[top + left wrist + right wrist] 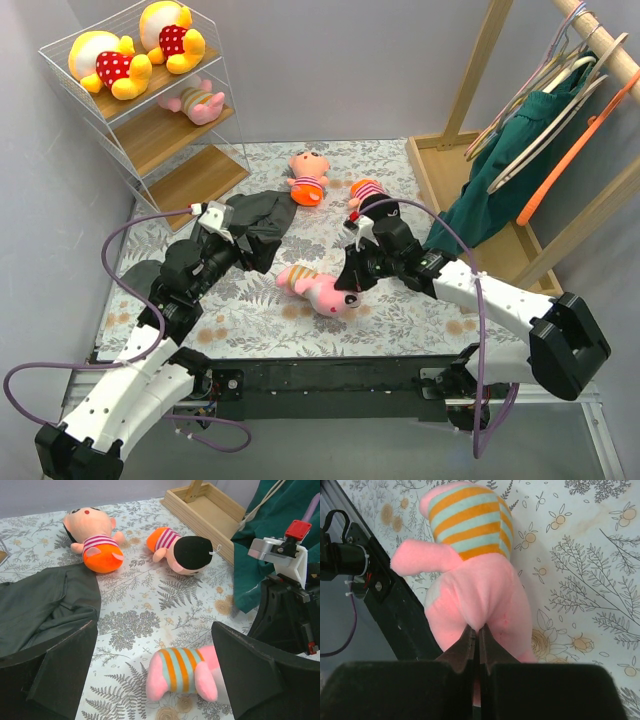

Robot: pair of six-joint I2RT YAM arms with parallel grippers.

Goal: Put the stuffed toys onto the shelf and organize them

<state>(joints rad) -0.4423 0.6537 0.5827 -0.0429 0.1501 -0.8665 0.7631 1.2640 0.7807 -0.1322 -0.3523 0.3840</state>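
Observation:
The white wire shelf (172,138) stands at the far left. Two yellow bears (108,62) (170,32) lie on its top board and a pink pig (195,100) on the middle board. Two peach-orange dolls (308,178) (368,195) lie on the floral cloth; both show in the left wrist view (95,537) (182,550). My right gripper (479,630) is shut on the head fabric of a second pink pig (470,555) in an orange-striped shirt, low at the table's middle (315,290). My left gripper (155,675) is open and empty, with this pig (182,672) just ahead between its fingers.
A dark grey cloth (255,215) lies under and beside the left gripper. A wooden clothes rack with hangers and a green garment (500,170) stands at the right on a wooden base (440,160). The right arm (285,600) is close on the left gripper's right.

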